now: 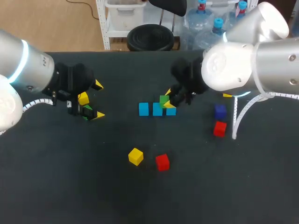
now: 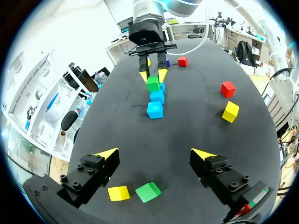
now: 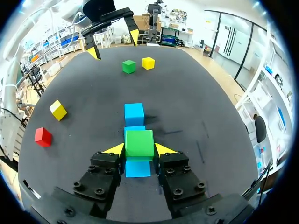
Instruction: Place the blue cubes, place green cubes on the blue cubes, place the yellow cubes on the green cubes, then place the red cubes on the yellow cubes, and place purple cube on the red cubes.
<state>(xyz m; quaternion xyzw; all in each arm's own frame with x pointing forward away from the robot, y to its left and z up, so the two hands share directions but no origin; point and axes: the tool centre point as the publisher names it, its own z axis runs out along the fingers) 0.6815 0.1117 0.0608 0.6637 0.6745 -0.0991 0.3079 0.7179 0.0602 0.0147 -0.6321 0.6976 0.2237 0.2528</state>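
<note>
Three blue cubes (image 1: 144, 109) lie in a row mid-table, also seen in the right wrist view (image 3: 134, 113). My right gripper (image 1: 166, 99) is shut on a green cube (image 3: 139, 143), holding it over the row's right end; whether it rests on the blue cubes I cannot tell. My left gripper (image 2: 154, 156) hangs open at the left. Below it, behind its tips, lie a second green cube (image 2: 148, 192) and a yellow cube (image 2: 118, 192). Another yellow cube (image 1: 136, 156) and a red cube (image 1: 162, 162) sit nearer the front.
To the right of the row are a purple cube (image 1: 220, 111) and a second red cube (image 1: 219, 128). A yellow cube (image 1: 227, 95) is partly hidden under my right arm.
</note>
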